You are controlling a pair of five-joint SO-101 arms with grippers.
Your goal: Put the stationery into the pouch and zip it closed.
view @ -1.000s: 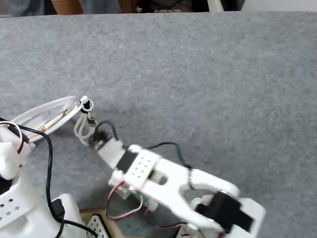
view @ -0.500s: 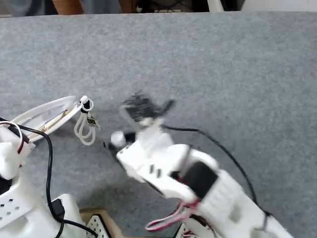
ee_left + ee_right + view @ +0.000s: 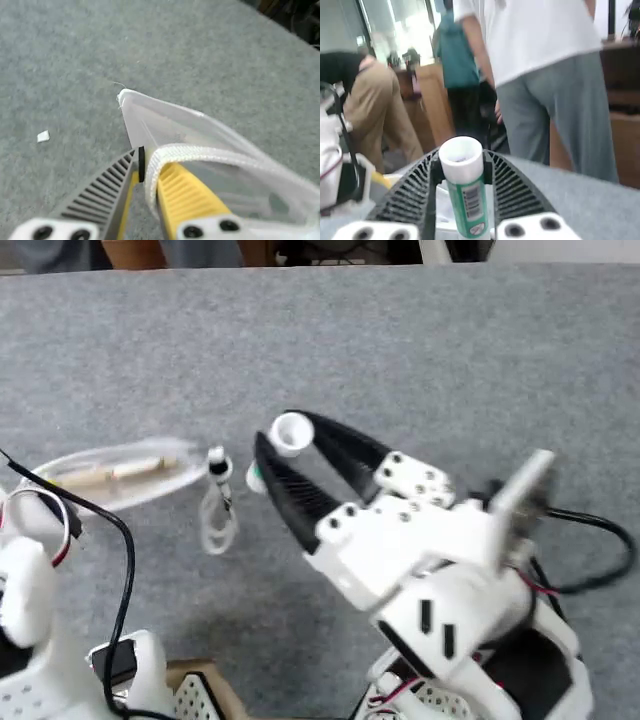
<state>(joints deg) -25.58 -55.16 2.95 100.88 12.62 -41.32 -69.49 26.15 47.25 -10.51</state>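
I'm clamping the clear plastic pouch (image 3: 110, 475) steady in my left tool (image 3: 146, 165), while my right tool (image 3: 275, 432) is gripping a green-labelled white glue stick (image 3: 465, 190) beside it, ready for loading.

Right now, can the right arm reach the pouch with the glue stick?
Probably yes. The right end effector, shut on the glue stick, sits just beside the pouch, with bare table between them. Only the pouch's white loop hangs near the way.

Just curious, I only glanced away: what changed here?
The right tool rose from beside the cord loop and now holds a glue stick up. The pouch and loop shifted right. The left tool clamps the pouch; its arm barely moved.
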